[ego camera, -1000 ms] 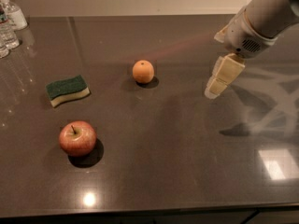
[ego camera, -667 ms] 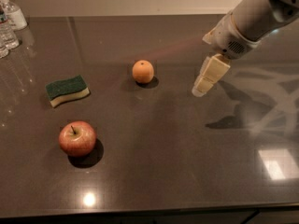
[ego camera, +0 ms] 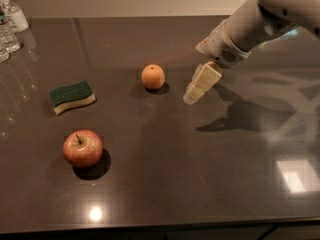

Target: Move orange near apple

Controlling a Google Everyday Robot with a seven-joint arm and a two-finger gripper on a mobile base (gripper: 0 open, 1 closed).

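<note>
While bottles [ego camera: 9,26] stand far left, end effector [ego camera: 193,96] hovers beside orange [ego camera: 153,76].

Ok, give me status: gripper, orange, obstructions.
Gripper right of orange, apart from it. Orange on table, well apart from apple. Sponge sits left of the line between them.

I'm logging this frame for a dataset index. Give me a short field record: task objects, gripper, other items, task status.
orange: on the dark table, middle back, not held
apple: front left, upright, well apart from the orange
gripper: right of the orange, angled down-left toward it, not touching it
sponge: green over yellow, left of the orange, behind the apple
bottles: clear plastic, back-left corner
status: orange not yet moved near apple
</note>
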